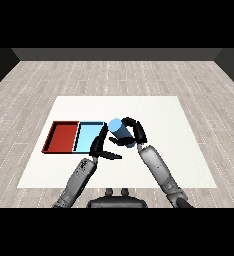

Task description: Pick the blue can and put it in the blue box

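A blue can (120, 131) is tilted and raised off the white table, just right of the light blue tray (87, 136). My right hand (134, 132) is curled round the can, fingers over its top side and thumb beneath. My left hand (100, 146) rests with straight fingers at the near right corner of the light blue tray, close below the can but not holding it.
A red tray (62, 136) lies beside the light blue tray on its left. The white table (164, 125) stretches out to the right and behind the trays, on a grey wooden floor.
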Robot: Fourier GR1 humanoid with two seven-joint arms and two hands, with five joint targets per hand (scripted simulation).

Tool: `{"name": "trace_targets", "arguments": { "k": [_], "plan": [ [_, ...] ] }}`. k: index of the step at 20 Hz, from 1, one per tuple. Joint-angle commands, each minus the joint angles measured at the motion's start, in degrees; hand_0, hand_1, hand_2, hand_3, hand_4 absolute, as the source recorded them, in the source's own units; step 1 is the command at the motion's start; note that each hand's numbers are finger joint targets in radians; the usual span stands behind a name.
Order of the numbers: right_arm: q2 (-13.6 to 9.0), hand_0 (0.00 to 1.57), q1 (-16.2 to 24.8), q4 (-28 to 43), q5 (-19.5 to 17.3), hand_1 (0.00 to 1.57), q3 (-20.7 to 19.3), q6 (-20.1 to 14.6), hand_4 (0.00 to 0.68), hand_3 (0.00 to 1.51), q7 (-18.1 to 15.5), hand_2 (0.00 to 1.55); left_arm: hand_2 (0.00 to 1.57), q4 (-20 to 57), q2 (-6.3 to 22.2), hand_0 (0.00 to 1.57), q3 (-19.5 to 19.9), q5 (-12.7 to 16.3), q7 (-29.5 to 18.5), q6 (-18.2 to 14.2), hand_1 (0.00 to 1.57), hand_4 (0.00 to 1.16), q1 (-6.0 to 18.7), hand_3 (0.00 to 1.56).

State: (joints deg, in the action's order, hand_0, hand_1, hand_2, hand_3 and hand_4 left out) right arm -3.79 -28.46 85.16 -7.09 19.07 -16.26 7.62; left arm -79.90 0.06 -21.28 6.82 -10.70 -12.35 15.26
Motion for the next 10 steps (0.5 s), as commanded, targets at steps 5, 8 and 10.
{"name": "trace_targets", "arguments": {
  "k": [5, 8, 10],
  "plan": [
    [3.44, 1.49, -1.36, 2.63, -4.89, 1.49, -1.79, 2.47, 0.581, 1.39, 3.59, 1.46, 0.0, 5.14, -0.06, 0.0, -1.64, 1.05, 0.78, -2.5, 0.0, 0.0, 3.0, 0.0],
    [2.73, 1.47, -2.65, 0.36, -2.87, 1.47, -5.89, 5.38, 0.587, 1.39, 1.84, 1.45, 0.0, 8.42, -0.06, 0.0, -4.41, 3.64, -2.92, -4.92, 0.0, 0.0, 4.52, 0.0],
    [3.72, 1.48, 1.64, 3.2, -5.09, 1.48, -1.03, 3.8, 0.581, 1.38, 1.48, 1.45, 0.0, 9.33, -0.06, 0.0, -2.56, 2.77, -3.19, -3.66, 0.0, 0.0, 3.59, 0.0]
  ]
}}
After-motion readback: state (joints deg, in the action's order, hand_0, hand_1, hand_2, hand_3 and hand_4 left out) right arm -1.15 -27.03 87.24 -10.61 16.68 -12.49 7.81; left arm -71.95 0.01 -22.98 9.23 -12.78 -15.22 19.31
